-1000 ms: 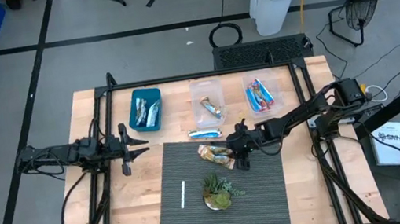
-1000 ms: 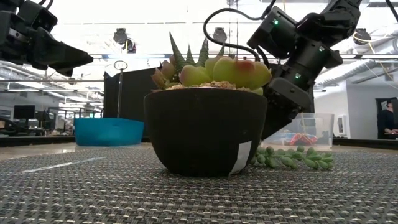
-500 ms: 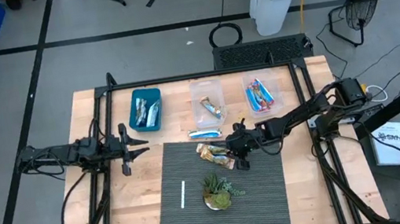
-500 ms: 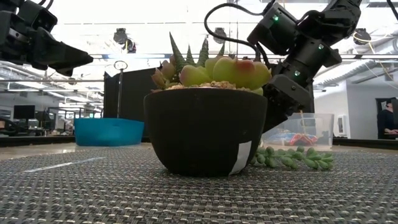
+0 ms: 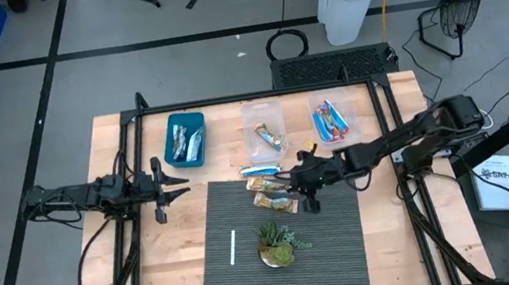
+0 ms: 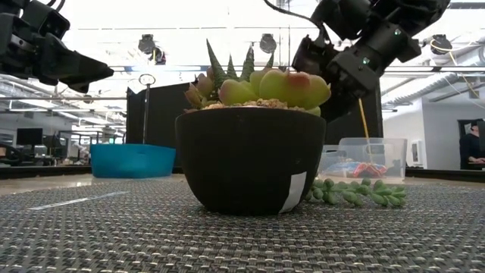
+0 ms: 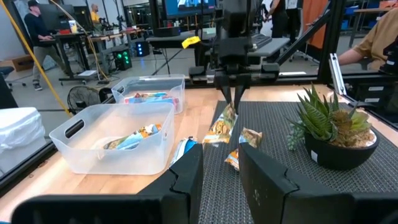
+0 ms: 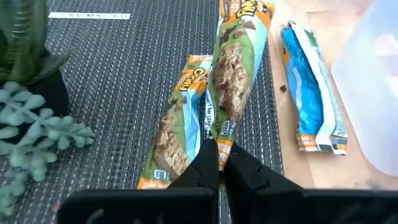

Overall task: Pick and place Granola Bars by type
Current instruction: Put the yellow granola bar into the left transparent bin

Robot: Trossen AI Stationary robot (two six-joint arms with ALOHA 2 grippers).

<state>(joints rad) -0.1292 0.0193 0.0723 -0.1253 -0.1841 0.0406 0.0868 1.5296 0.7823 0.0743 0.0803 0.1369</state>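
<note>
Dark ribbed rectangular mat (image 5: 330, 242) carries a black round pot of green succulents (image 5: 276, 252). My right gripper (image 8: 219, 163) hangs over the mat's far edge — fingers pinched shut on one end of a tan-and-green wrapped granola bar (image 8: 236, 68), lifted clear. A matching bar (image 8: 177, 124) lies flat below; a blue-wrapped bar (image 8: 308, 102) rests on bare wood beside it. My left gripper (image 5: 172, 183) waits at the table's left side, fingers parted, holding nothing.

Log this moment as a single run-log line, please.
right gripper: shut on tan granola bar, lifted over mat | left gripper: waiting at table's left | second tan bar, blue bar: unsorted
</note>
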